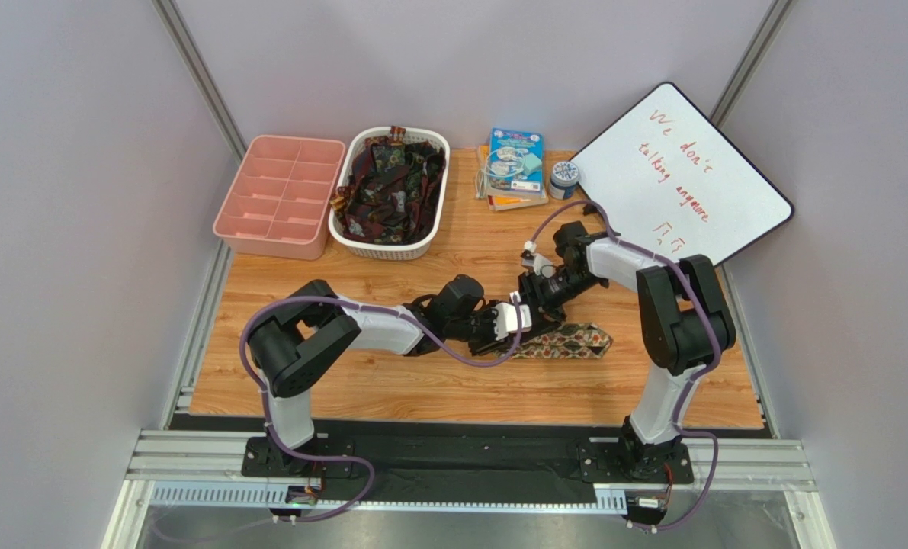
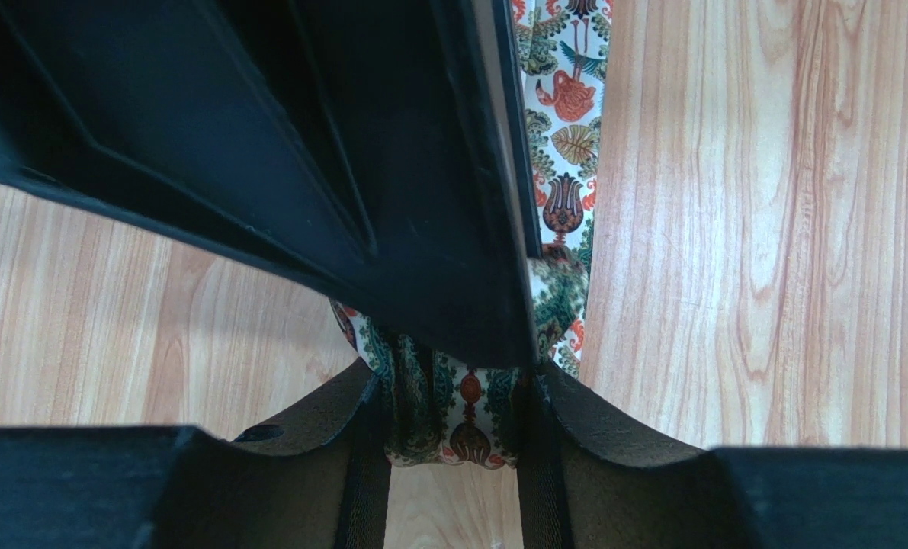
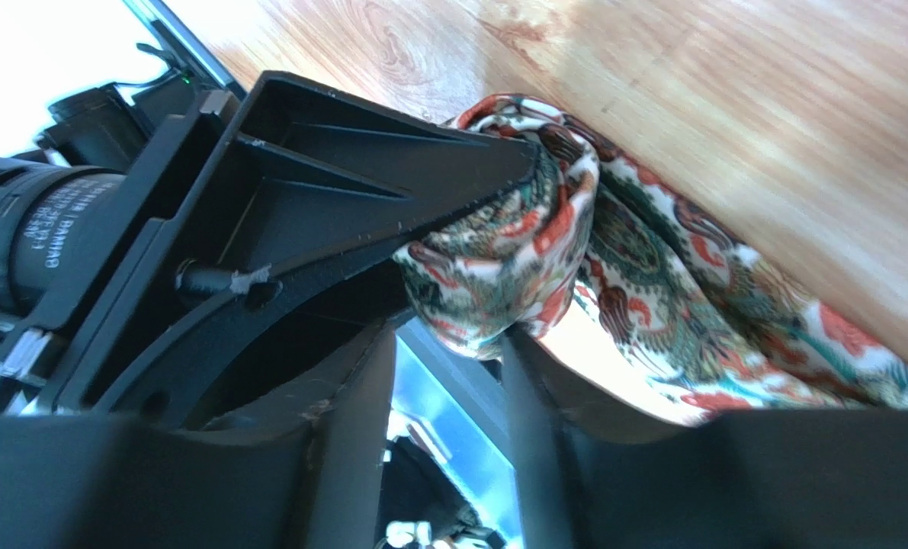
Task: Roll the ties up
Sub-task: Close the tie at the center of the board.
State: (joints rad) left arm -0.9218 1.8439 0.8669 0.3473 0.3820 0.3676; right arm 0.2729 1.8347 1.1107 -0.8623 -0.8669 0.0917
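Two grippers meet over one tie (image 1: 564, 341), which lies flat on the wooden table (image 1: 344, 383) just toward four o'clock of its middle, its tail running off toward three. The left gripper (image 1: 513, 320) comes in from nine o'clock and is clamped on the rolled end (image 2: 447, 414). In its wrist view the bunched cloth fills the gap and touches both fingers. The right gripper (image 1: 535, 292) reaches down from one o'clock. Its jaws stand apart, and the roll (image 3: 504, 269) sits at their tips rather than squeezed between them.

More ties (image 1: 390, 183) wait in the white basket (image 1: 384, 249) at eleven o'clock, so I judge the job to be early, with this roll only a few turns in.

What worries me is the crowding. The two grippers are touching or very nearly so, and a careless turn could knock one against the other. With only one clamp on the coil, a tug along the tail could pull turns loose. The roll already looks lumpy rather than even, and if the free length skews toward five o'clock it would wind crooked and the coil would telescope. Slack cloth near the right fingers (image 3: 538, 423) could also snag as they move.
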